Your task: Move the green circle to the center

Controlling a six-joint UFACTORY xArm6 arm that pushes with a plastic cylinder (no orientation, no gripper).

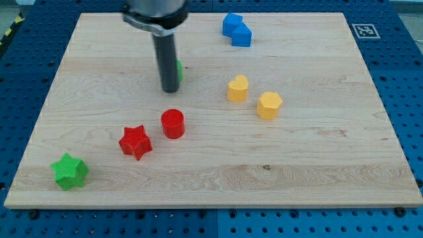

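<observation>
The green circle is mostly hidden behind my rod; only a thin green sliver shows at the rod's right side, in the upper middle of the wooden board. My tip rests on the board right at the green circle's lower left, touching or nearly touching it.
A red cylinder and a red star lie below the tip. A green star sits at the bottom left. Two yellow blocks lie right of centre. Two blue blocks sit at the top.
</observation>
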